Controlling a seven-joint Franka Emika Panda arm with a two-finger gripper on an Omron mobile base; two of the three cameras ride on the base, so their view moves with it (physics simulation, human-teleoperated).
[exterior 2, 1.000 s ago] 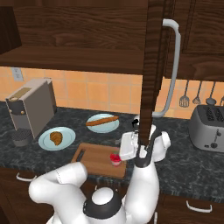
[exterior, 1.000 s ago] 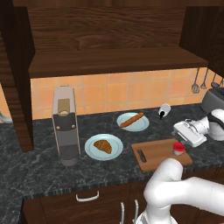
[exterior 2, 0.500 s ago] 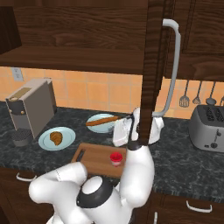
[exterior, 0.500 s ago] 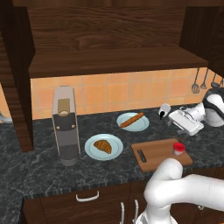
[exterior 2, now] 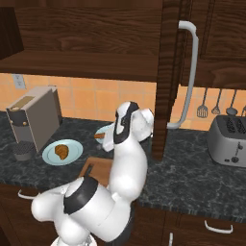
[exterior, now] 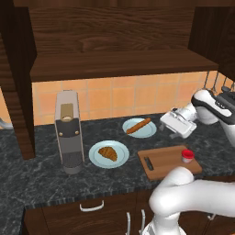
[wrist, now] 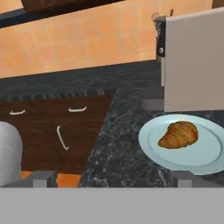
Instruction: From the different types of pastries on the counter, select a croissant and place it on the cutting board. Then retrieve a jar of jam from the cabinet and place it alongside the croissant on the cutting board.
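Since a second ago the gripper point(exterior: 166, 123) has been swung leftward and raised from over the right end of the cutting board point(exterior: 163, 169), and the hand has been turned to face the plates. The jar of jam point(exterior: 187, 155) has been left standing upright on the board's right end and has not shifted.

At the left of the counter point(exterior: 36, 183) a tall coffee machine point(exterior: 69, 133) is seen. Just beside it, a round pale-blue plate point(exterior: 94, 153) carries the croissant point(exterior: 108, 153), which has not yet been brought to the board. Further right and further back, a second plate point(exterior: 149, 131) holds the long bread stick point(exterior: 138, 125). The gripper is held next to this second plate, above the counter and behind the board.

The jaws are spread wide and nothing is gripped: in the hand view the two tips stand far apart, with bare counter between them.

The coming move is judged to turn on one offset. From the gripper, the croissant lies to the left, lower down and towards the counter's front edge. In the hand view the croissant point(wrist: 178, 134) sits right of centre, nearer the right-hand tip. Its long axis is tilted slightly across that view, from lower left to upper right. The hand would therefore need to be carried over and lowered, and probably rolled, so that the narrow body is spanned.
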